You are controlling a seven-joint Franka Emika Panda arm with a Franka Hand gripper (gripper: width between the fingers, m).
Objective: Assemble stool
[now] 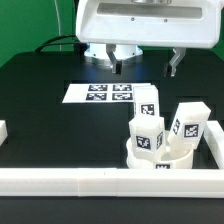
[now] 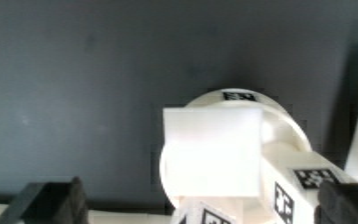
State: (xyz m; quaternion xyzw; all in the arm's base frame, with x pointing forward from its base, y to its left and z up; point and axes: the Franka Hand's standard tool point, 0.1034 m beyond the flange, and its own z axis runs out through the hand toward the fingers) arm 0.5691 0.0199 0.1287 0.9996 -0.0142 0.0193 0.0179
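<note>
Hand (image 1: 147, 68) up high, its two fingers spread wide with nothing between them, hovering above the stool, nearer the exterior camera than the marker board (image 1: 105, 93). Reading across from that board, the stool sits off its near corner, toward the exterior view's right, almost directly below the hand. Its round seat (image 1: 165, 160) lies flat on the tabletop (image 1: 40, 110), with blocky legs standing up around it. The first leg (image 1: 148, 135) is nearest the board, the second leg (image 1: 147, 100) is in front of it, and the third leg (image 1: 188, 125) is furthest from the board. Whether each one is home in a socket or just propped there, I can't tell. The wrist view shows one white leg large, with the disc behind it. My read is hard plastic: light, stiff, smooth enough to slip, not fragile. A leg's flat sides look like the place to pinch, across two opposite faces. The seat looks too wide for these fingers, except maybe at the rim.
</note>
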